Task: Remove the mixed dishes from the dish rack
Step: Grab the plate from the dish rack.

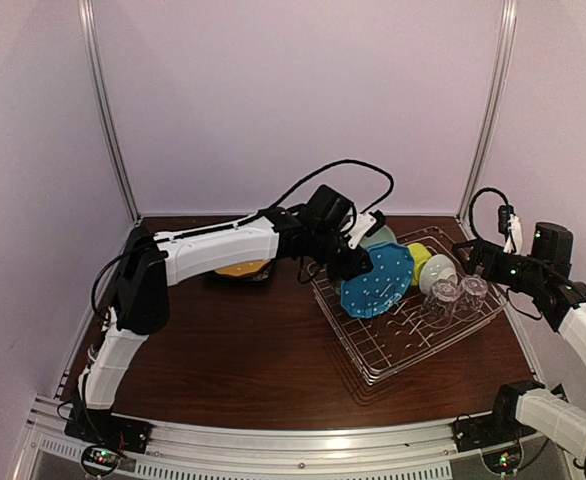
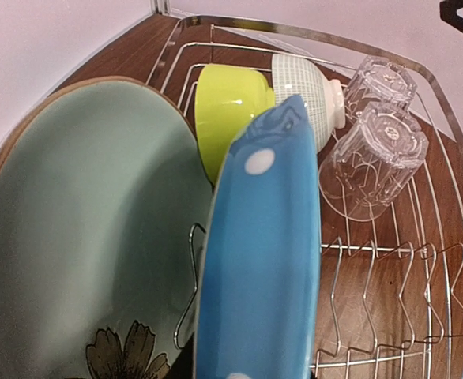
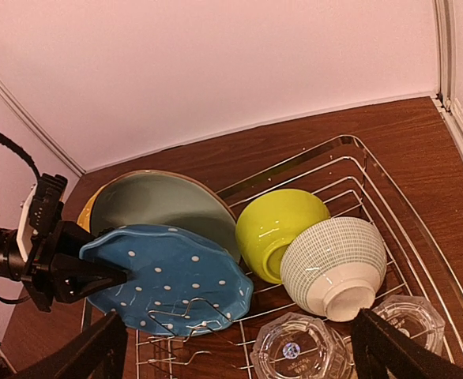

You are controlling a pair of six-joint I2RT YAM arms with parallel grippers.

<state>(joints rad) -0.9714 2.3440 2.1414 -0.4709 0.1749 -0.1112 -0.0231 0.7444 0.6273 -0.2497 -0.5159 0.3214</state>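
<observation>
Pinching only the rim of the blue dotted plate (image 3: 168,272), left jaws narrowed on it, right jaws wide; a tilted lift could snag it on the dish rack (image 1: 403,350) prongs and slip.

blue dotted plate (image 2: 255,260) edge-on, centre | pale teal plate (image 2: 81,237) beside, left

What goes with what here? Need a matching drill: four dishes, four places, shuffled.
1. blue dotted plate
2. orange plate
3. white bowl
4. pale teal plate

A. outside the dish rack, to its left
B. between the yellow-green bowl and the clear glasses
C. left tool at its rim
D. in the dish rack, right behind the blue dotted plate

Pairs: 1-C, 2-A, 3-B, 4-D
</observation>
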